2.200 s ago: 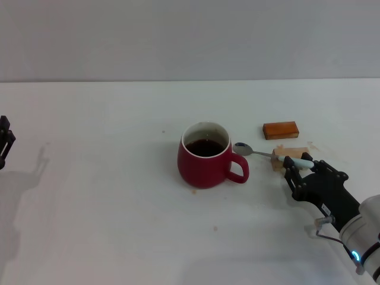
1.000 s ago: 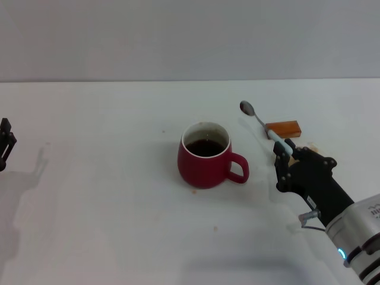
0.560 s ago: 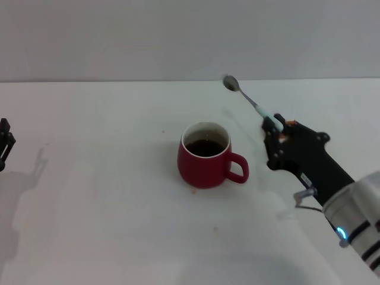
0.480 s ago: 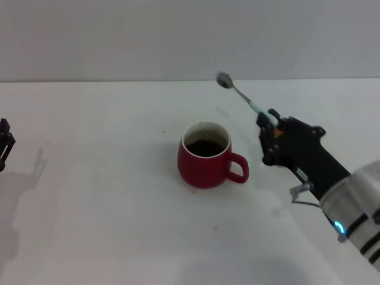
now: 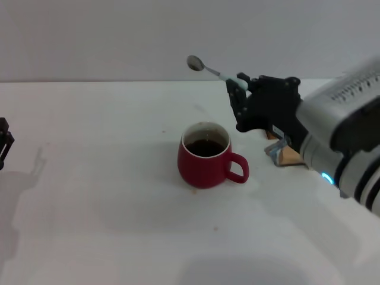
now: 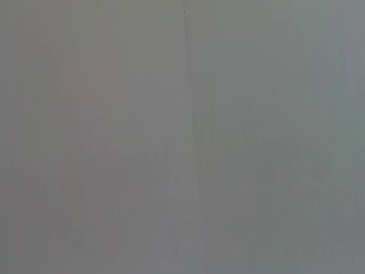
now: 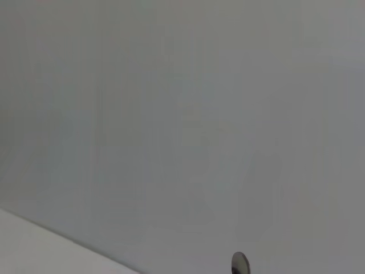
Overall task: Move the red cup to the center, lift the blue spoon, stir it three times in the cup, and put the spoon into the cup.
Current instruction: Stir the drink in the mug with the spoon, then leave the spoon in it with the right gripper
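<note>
The red cup, holding dark liquid, stands on the white table near the middle, its handle pointing right. My right gripper is raised above and to the right of the cup, shut on the handle of the blue spoon. The spoon sticks up and to the left, and its silver bowl hangs above the cup's far side. That bowl's tip shows at the edge of the right wrist view. My left gripper rests parked at the table's far left edge.
A tan wooden block lies on the table behind my right arm, partly hidden by it. Small brown specks dot the tabletop in front of the cup. The left wrist view shows only a plain grey wall.
My right gripper has lifted the spoon off the blocks and carried it up and left, from right of the cup to above its far right side. The cup and left arm stayed still.
</note>
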`<state>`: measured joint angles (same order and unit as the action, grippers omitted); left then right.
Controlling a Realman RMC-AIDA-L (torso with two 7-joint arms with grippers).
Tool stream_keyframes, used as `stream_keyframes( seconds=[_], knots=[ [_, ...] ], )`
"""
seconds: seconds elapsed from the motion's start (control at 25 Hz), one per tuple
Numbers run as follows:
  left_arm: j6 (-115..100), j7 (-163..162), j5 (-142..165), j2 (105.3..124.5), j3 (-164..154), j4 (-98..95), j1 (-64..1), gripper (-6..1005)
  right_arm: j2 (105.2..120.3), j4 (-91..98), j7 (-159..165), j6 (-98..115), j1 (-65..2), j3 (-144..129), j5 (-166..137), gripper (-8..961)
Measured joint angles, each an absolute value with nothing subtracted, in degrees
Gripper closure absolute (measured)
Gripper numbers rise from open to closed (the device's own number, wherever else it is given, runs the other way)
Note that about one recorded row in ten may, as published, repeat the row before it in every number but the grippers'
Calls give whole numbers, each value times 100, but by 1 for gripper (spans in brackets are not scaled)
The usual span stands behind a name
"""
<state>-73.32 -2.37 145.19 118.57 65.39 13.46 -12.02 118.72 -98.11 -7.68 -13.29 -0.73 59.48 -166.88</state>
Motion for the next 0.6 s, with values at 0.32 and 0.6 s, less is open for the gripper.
stream_keyframes(
  seconds=[0.32,0.6],
  knots=[
    [-7351,-237,14519,11856,6571,1364,-1179,141,11891,-10770,-703,-3141,-445,6260,-16704,824],
    [-7341,-237,14519,11856,6583,1349,-1188,141,11896,-11558,-614,-4978,-937,6602,-16705,824]
  ],
)
